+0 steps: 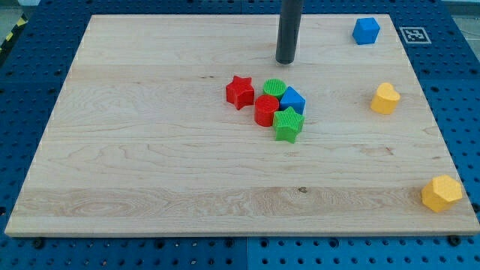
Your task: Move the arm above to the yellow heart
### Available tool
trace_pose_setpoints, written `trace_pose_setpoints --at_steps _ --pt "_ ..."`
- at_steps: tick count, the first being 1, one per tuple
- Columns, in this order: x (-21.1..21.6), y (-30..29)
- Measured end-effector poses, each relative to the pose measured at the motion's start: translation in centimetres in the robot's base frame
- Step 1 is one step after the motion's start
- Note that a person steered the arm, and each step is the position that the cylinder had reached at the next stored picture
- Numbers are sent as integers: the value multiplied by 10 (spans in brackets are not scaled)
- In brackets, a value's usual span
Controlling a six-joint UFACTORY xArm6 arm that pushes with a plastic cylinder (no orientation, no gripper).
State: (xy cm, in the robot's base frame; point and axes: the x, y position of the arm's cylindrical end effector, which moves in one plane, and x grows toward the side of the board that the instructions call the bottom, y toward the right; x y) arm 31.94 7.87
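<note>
Your tip [285, 61] sits near the tabletop's [135, 172] top edge. The yellow heart [385, 98] lies toward the right edge, slightly lower. No jaws here, just a bare rod.

- Bright, even light; everything looks sharp.
- The pale wooden board [150, 150] has no glare.
- The coloured blocks cast only small, soft shadows.

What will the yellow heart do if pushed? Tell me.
The yellow heart looks rigid and squat, so it would probably slide, not tip or roll. It sits alone on smooth wooden board, so little should block it. My tip pushing off-centre might spin it.
</note>
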Motion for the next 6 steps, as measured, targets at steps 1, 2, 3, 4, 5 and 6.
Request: trace_pose_setpoints --at_steps 1,2,3,4,5,6 --pt "0 1" --pt "0 1" --pt "0 2" --pt "0 13" --pt "2 42" --pt "5 61"
